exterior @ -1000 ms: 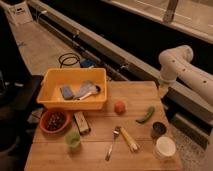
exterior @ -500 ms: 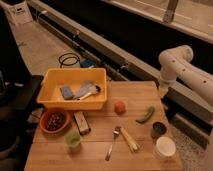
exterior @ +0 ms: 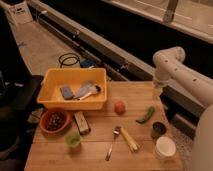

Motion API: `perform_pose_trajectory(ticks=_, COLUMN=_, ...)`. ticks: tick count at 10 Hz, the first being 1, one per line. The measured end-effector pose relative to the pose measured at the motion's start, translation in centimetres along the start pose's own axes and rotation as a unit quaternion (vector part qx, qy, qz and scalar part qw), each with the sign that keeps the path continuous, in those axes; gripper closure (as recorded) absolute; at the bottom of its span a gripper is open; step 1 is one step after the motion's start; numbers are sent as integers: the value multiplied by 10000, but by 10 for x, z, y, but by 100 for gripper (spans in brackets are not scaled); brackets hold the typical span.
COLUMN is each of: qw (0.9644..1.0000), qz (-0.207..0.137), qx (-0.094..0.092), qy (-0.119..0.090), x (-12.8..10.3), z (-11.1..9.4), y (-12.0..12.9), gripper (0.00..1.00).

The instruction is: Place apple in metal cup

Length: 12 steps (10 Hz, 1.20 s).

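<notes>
- Camera view, the task's things: the apple point(exterior: 119, 107) lies bare on the wooden worktop point(exterior: 100, 161), about mid-way between its far and near edges and a little right of centre, just off the near right corner of the yellow bin point(exterior: 52, 75).
- Camera view, the target: the metal cup point(exterior: 158, 129) stands upright near the worktop's right edge, apart from the apple. The green pepper point(exterior: 146, 115) lies between the two, and a white round container point(exterior: 165, 147) stands just beside the cup toward the near right corner.
- Camera view, the arm: the gripper point(exterior: 157, 91) hangs at the far right corner of the worktop, well apart from the apple and touching nothing that can be seen. Whether the jaws are released or clenched cannot be told.
- Camera view, progress: by my reading nothing of the task is done. The apple is neither grasped nor in the cup.
- Camera view, what is left: reaching to the apple, grasping it, carrying it past the pepper and lowering it into the cup.
</notes>
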Motion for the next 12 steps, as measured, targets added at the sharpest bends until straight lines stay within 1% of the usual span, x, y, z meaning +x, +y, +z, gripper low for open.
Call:
perform_pose_trajectory(ticks=1, qw=9998, qz=-58, qx=-141, qy=-101, x=-15, z=8, y=7, gripper=37)
perform_pose_trajectory(ticks=2, qw=9990, qz=-168, qx=-316, qy=-266, x=-38, z=15, y=16, gripper=37)
perform_pose_trajectory(ticks=3, qw=9972, qz=-335, qx=-477, qy=-459, x=-68, z=19, y=28, gripper=37)
perform_pose_trajectory(ticks=5, qw=9933, qz=-631, qx=-654, qy=-715, x=-103, z=18, y=47, gripper=37)
perform_pose_trajectory(ticks=10, qw=9934, qz=-625, qx=-623, qy=-728, x=-103, z=18, y=45, gripper=37)
perform_pose_trajectory(ticks=11, qw=9939, qz=-597, qx=-615, qy=-701, x=-102, z=18, y=43, gripper=37)
perform_pose_trajectory(ticks=12, qw=9951, qz=-454, qx=-642, qy=-604, x=-95, z=22, y=40, gripper=37)
